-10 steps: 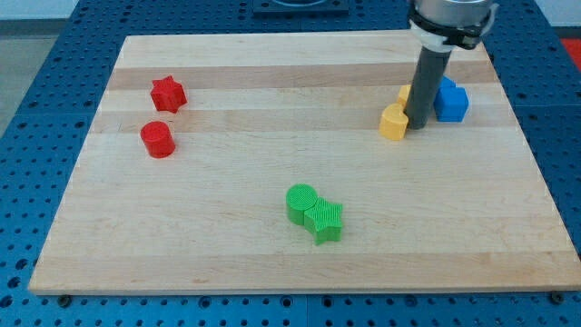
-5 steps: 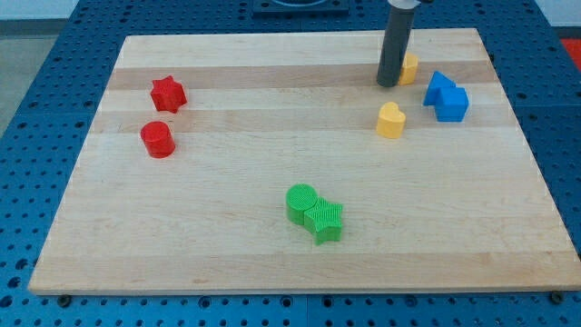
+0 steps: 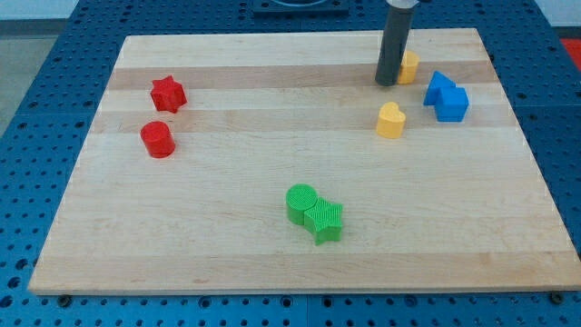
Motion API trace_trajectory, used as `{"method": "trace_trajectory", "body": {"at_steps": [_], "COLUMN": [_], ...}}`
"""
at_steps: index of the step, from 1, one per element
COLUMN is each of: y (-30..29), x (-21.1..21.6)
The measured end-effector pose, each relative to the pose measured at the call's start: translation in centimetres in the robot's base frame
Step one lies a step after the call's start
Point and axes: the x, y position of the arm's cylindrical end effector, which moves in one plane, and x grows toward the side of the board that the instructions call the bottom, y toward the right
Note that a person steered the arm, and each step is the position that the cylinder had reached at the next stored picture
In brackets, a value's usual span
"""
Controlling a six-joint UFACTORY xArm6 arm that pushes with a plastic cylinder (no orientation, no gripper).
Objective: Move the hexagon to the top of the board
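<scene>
One ribbed yellow hexagon [image 3: 409, 66] beside my tip [image 3: 388, 84].

On the desk [image 3: 272, 245], my tip [image 3: 388, 84] stands at the far right, touching the left side of the yellow hexagon [image 3: 409, 66], which lies near the far edge. Just right of and slightly nearer than the hexagon sit two blue blocks [image 3: 446, 96], touching each other. The yellow heart [image 3: 390, 120] lies nearer than my tip and left of the blue pair, apart from both. At the far left sits the red star [image 3: 168, 94], with the red cylinder [image 3: 157, 139] nearer, just beside it. Near the middle, toward the near edge, the green cylinder [image 3: 300, 202] touches the green star [image 3: 323, 221] on its right
</scene>
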Motion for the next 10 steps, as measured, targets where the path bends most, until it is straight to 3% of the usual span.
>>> {"method": "trace_trajectory", "body": {"at_steps": [2,6,10], "y": [1.2,4.0,4.8], "x": [-2.3,-0.2,-4.4]}}
